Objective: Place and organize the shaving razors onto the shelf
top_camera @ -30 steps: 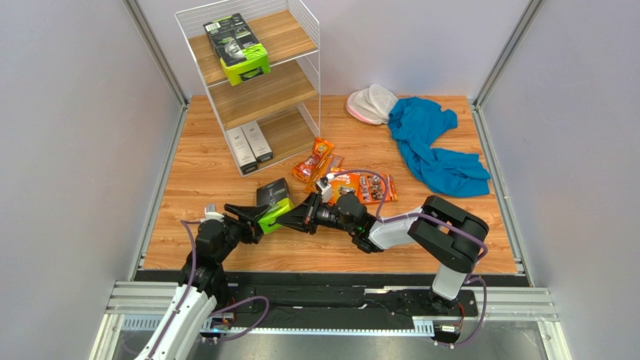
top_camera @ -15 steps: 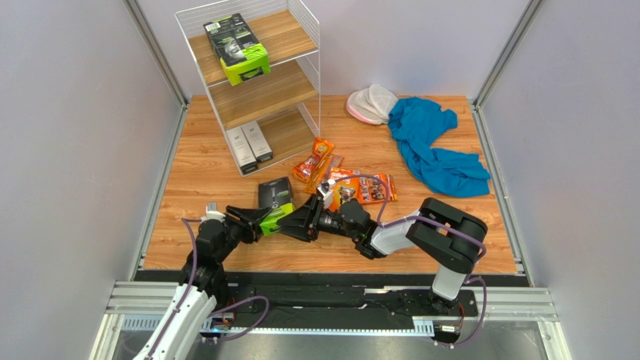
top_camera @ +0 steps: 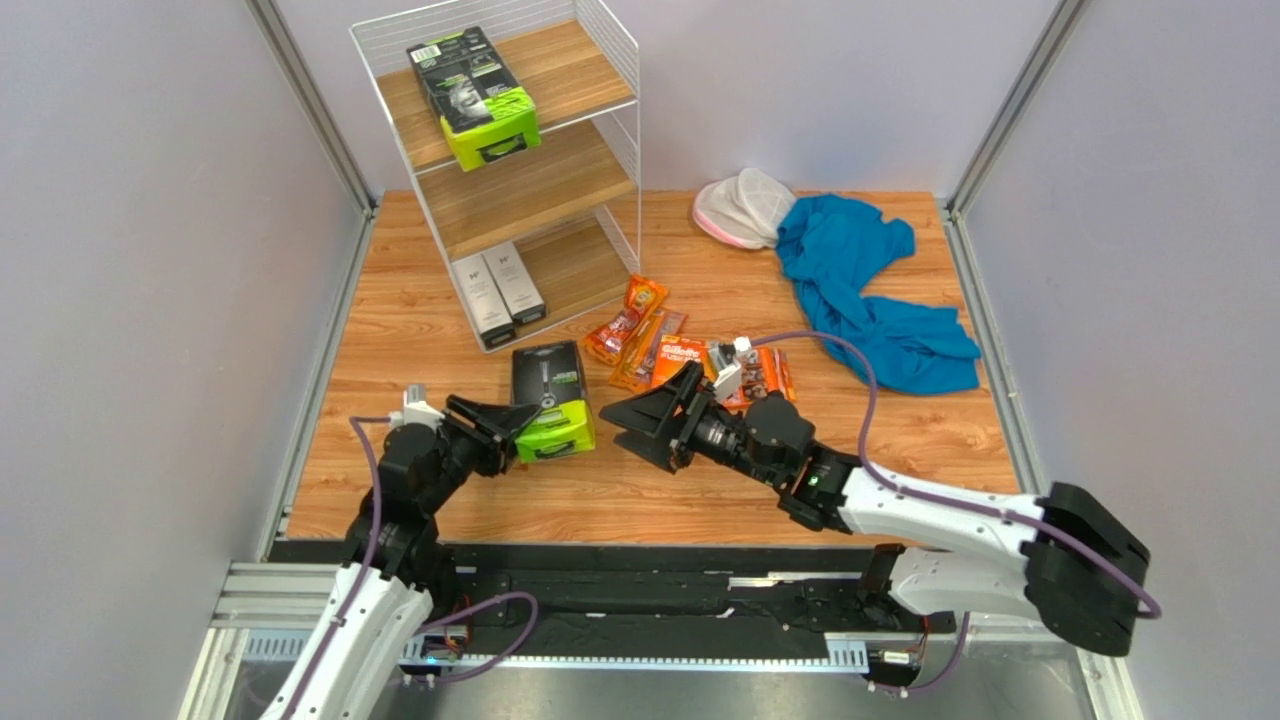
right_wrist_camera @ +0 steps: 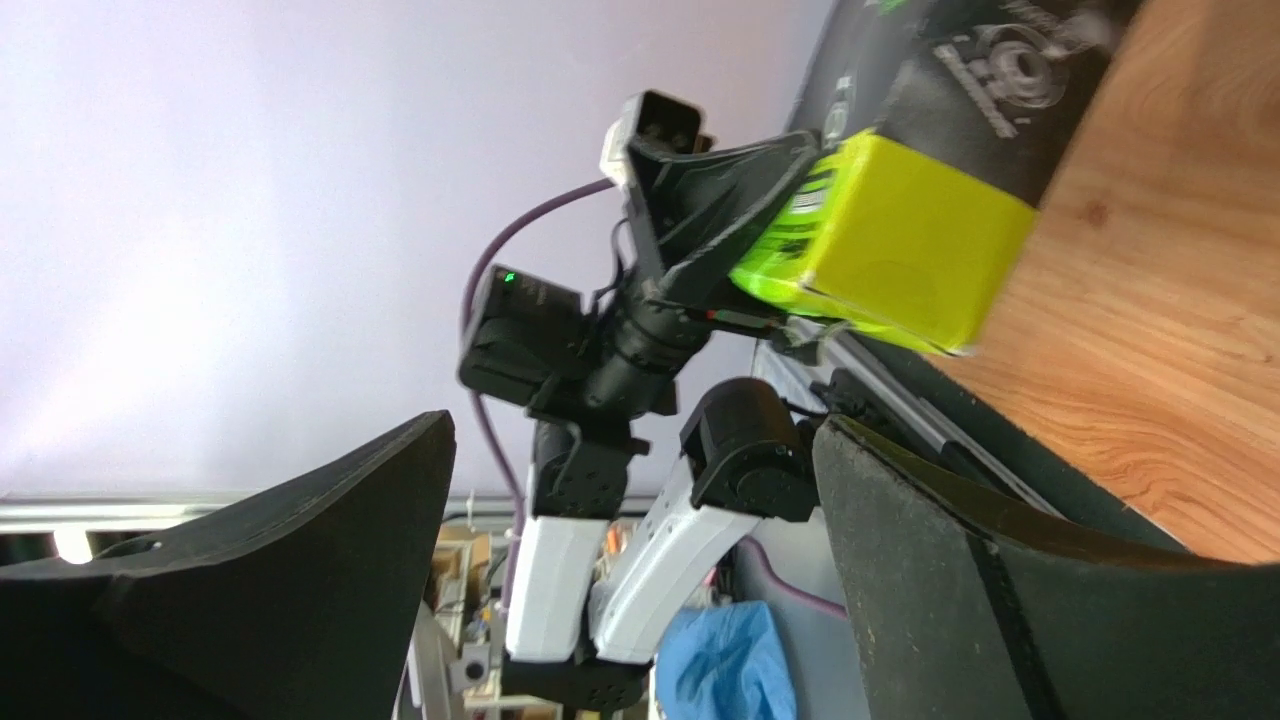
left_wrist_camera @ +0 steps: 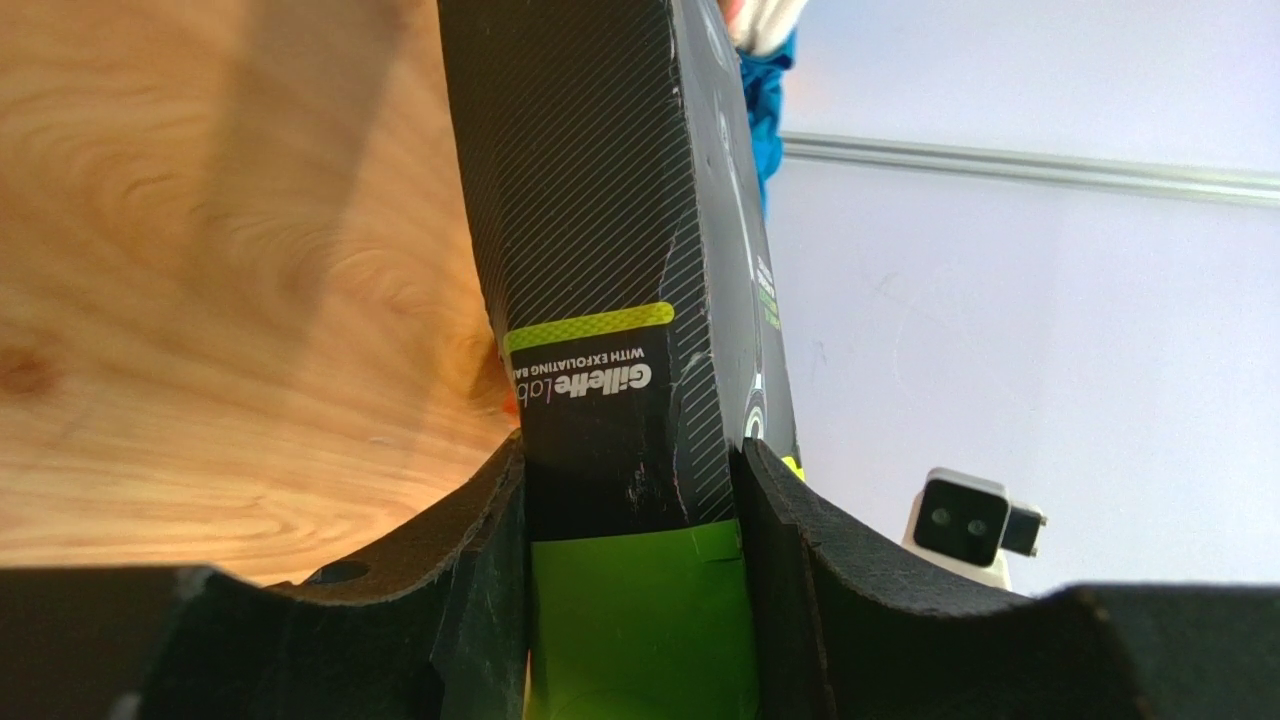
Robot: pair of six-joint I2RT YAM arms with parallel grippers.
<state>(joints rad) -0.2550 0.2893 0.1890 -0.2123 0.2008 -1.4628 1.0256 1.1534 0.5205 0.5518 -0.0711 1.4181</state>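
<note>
A black razor pack with a lime-green end (top_camera: 549, 402) is held up above the table's front left, and my left gripper (top_camera: 492, 431) is shut on its green end. The left wrist view has that pack (left_wrist_camera: 624, 300) pinched between both fingers of the left gripper (left_wrist_camera: 631, 600). My right gripper (top_camera: 637, 422) stands open just right of the pack, apart from it. In the right wrist view its jaws (right_wrist_camera: 631, 585) are wide and empty, facing the pack's green end (right_wrist_camera: 902, 248). A second black-and-lime pack (top_camera: 478, 98) lies on the top tier of the shelf (top_camera: 564, 177). Orange packs (top_camera: 628, 321) (top_camera: 684, 360) lie mid-table.
Two slim grey-white boxes (top_camera: 499, 293) stand on the shelf's bottom tier. A blue cloth (top_camera: 872, 293) and a white-and-pink item (top_camera: 742, 207) lie at the back right. Grey walls close in both sides.
My right gripper has opened and drawn back to the right from the black-and-lime pack. The left gripper keeps hold of the pack, which is now straighter.
</note>
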